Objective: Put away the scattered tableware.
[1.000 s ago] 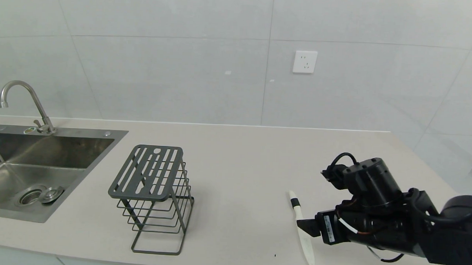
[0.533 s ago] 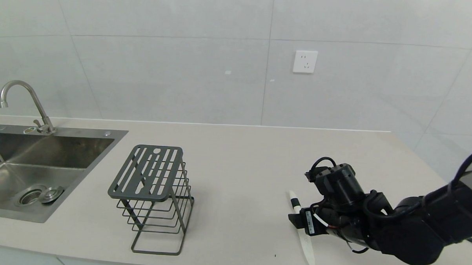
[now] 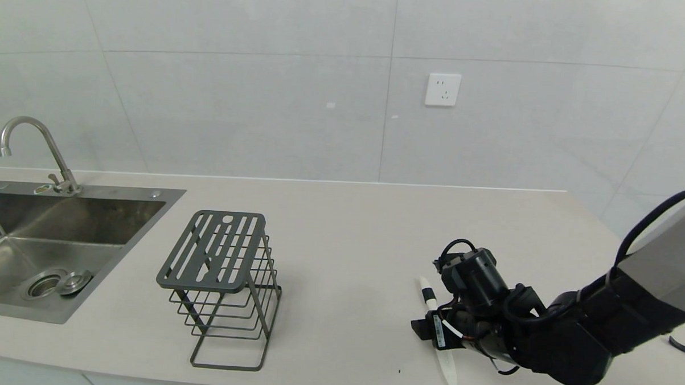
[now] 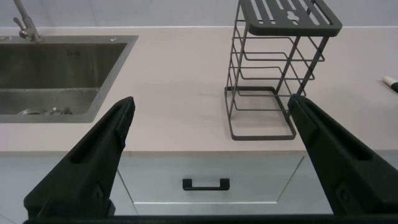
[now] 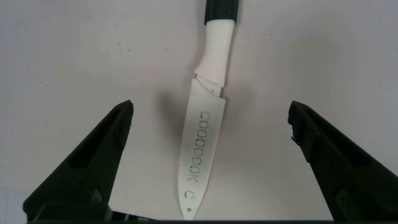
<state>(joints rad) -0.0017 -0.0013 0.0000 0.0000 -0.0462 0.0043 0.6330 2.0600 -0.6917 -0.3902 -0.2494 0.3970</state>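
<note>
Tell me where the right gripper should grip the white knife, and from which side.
Best the white handle, just behind the blade, from straight above. The knife lies flat on the counter, and the right gripper hangs open over it, one finger on each side. The handle looks thicker than the thin, tapering blade, likely a surer hold.

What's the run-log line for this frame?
right gripper: open, straddling white knife flat on countertop | left gripper: open, holding nothing | slotted wire rack: upright, near sink
</note>
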